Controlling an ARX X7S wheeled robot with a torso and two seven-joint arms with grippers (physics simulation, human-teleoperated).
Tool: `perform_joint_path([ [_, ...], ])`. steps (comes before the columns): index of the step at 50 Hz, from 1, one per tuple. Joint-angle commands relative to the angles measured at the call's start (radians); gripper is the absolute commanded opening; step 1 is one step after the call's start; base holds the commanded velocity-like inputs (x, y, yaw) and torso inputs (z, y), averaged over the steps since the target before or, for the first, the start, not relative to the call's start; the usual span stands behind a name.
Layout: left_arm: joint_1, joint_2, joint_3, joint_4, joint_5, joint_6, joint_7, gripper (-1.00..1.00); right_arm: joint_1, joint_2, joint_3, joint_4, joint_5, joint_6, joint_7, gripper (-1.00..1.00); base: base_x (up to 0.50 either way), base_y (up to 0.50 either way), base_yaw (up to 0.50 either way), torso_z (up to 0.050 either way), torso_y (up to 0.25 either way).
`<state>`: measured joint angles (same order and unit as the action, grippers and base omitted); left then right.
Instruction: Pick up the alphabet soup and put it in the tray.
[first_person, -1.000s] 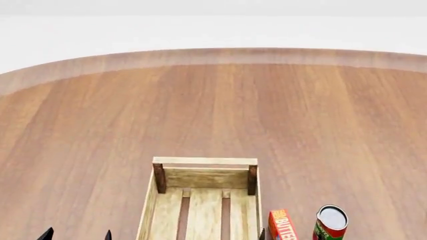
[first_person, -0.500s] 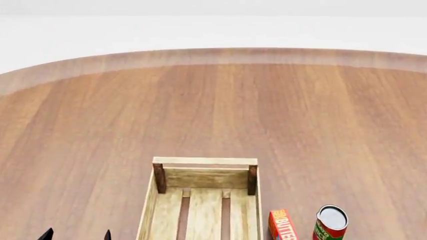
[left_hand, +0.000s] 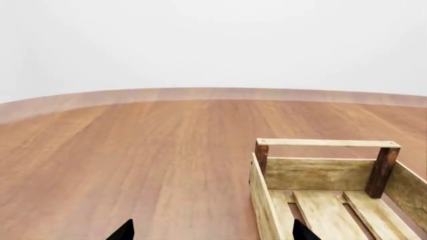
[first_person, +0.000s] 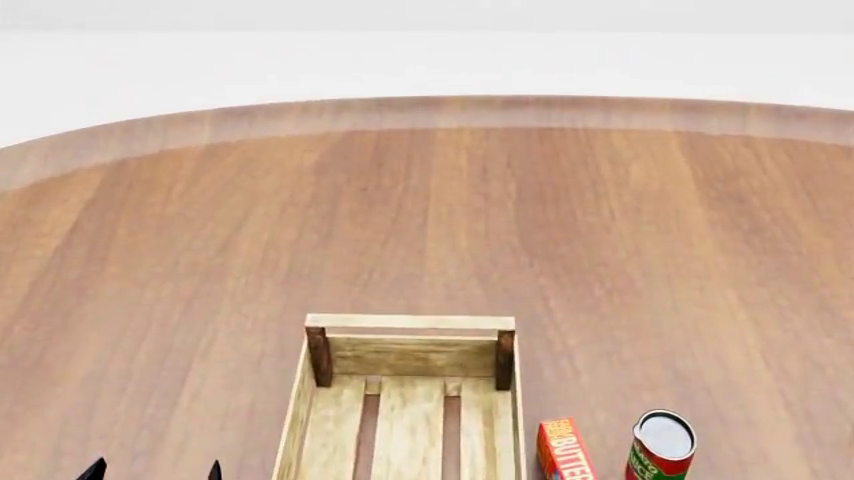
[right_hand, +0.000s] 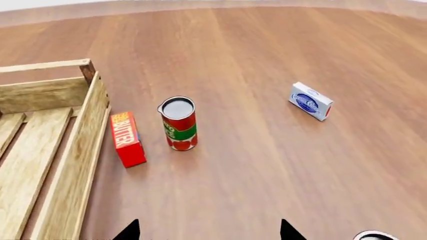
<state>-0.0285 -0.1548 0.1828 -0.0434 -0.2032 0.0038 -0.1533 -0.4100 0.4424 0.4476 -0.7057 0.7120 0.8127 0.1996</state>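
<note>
Since the earlier frames, we note only that the right gripper has moved past the lower border of the head view; the objects are unchanged. Both the left gripper and the right gripper (right_hand: 208, 231) have fingertips spread wide, holding nothing. The tray (first_person: 408, 323) stands on the table (first_person: 427, 220), well back from its curved far edge. Its side wall lies to the right of the left fingertips (left_hand: 300, 231). A butter box (right_hand: 127, 139) sits just beside the tray, with a red-and-green can (right_hand: 179, 125) near it and a blue-and-white box (right_hand: 311, 101) well apart. We take a pale round top, cut by the frame, for the alphabet soup (right_hand: 373, 235). It lies just outside the right fingertips, away from the tray; its label is hidden.
</note>
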Motion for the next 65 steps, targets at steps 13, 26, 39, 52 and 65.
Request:
perform_joint_path([
  [13, -0.001, -0.011, 0.014, 0.0, -0.012, 0.002, -0.014, 1.0, -0.074, -0.011, 0.092, 0.019, 0.016, -0.032, -0.018, 1.0, 0.0, 0.0, 0.0, 0.0, 0.0],
  [26, -0.002, -0.017, 0.022, 0.002, -0.018, 0.003, -0.022, 1.0, -0.102, -0.031, 0.156, 0.043, 0.026, -0.063, -0.025, 1.0, 0.0, 0.0, 0.0, 0.0, 0.0],
  [39, -0.002, -0.023, 0.029, 0.004, -0.023, 0.001, -0.03, 1.0, -0.12, -0.053, 0.193, 0.091, 0.017, -0.104, -0.042, 1.0, 0.0, 0.0, 0.0, 0.0, 0.0],
  [52, -0.002, -0.028, 0.039, 0.002, -0.016, 0.01, -0.041, 1.0, -0.13, -0.066, 0.221, 0.11, 0.013, -0.13, -0.05, 1.0, 0.0, 0.0, 0.0, 0.0, 0.0],
  [65, -0.008, -0.032, 0.044, -0.006, -0.026, 0.01, -0.045, 1.0, -0.132, -0.075, 0.239, 0.154, 0.002, -0.158, -0.066, 1.0, 0.0, 0.0, 0.0, 0.0, 0.0],
])
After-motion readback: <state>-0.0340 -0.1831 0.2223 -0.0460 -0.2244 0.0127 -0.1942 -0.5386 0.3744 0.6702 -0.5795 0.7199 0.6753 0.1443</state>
